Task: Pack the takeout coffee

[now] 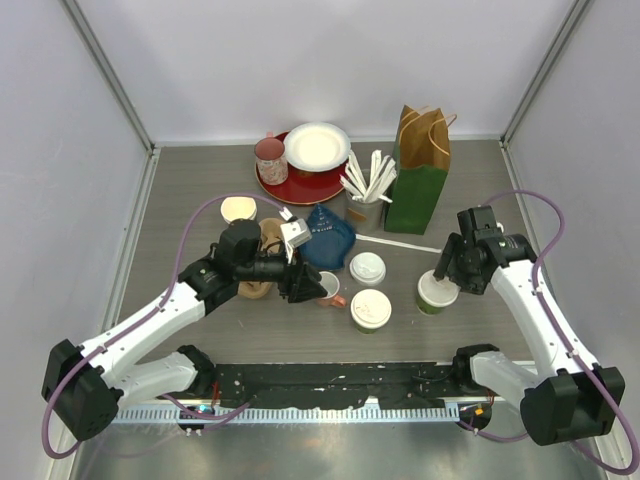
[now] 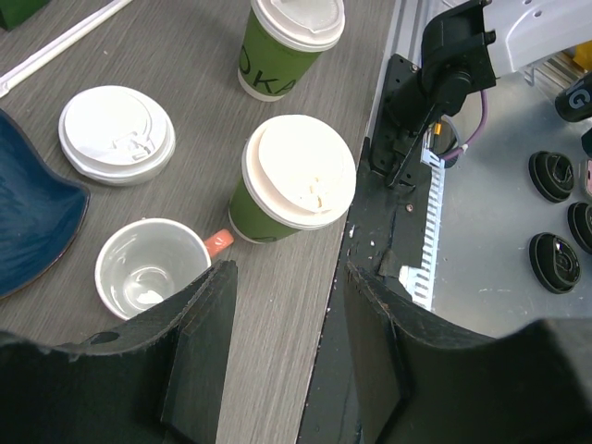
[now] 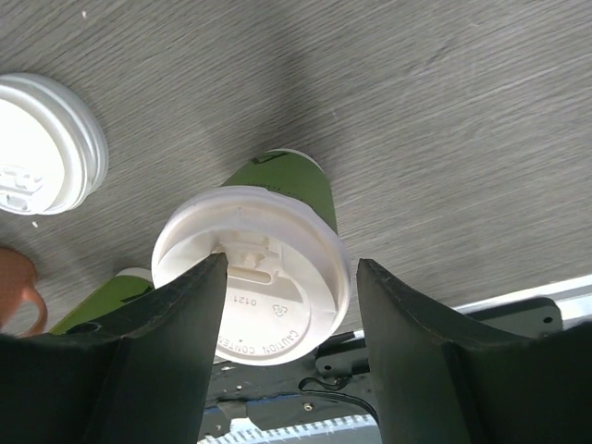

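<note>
right pincer (image 3: 291, 268) hangs spread over lidded green cup (image 3: 282, 180); left pincer (image 2: 289, 273) spread, empty, beside mug (image 2: 148, 268).

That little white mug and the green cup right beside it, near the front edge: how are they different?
The white mug is open at the top and looks empty; the green cup is closed with a white lid. The white mug has a pinkish handle on its side; the green cup has none. The white mug stands lower than the green cup. Both are upright on the table.
</note>
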### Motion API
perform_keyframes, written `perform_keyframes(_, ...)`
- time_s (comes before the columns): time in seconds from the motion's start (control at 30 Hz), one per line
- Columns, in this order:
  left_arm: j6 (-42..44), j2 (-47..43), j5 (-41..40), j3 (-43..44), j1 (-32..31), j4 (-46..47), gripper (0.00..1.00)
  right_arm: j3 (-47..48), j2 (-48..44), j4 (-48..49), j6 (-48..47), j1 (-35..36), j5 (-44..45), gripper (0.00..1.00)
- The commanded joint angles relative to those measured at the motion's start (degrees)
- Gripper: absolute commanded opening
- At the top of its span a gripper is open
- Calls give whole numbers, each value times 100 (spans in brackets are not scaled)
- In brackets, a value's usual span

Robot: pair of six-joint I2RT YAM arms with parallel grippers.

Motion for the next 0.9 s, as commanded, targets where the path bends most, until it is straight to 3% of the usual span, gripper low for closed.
perform_keyframes(0.0,-31,-134,126,19,40,98,54,-234,-156,360,-14,-28,-425,63)
perform_keyframes(0.47,-57,-64,82,90,48,151,54,-674,-201,1564,118,7,-1207,53)
perform_keyframes(0.73,-1654,225,-857,151,48,713,49,-498,248,2056,-13,341,-1278,53)
perform_keyframes(0.87,-1876,655,-1210,590,40,530,47,-402,310,2179,-154,359,-1418,53)
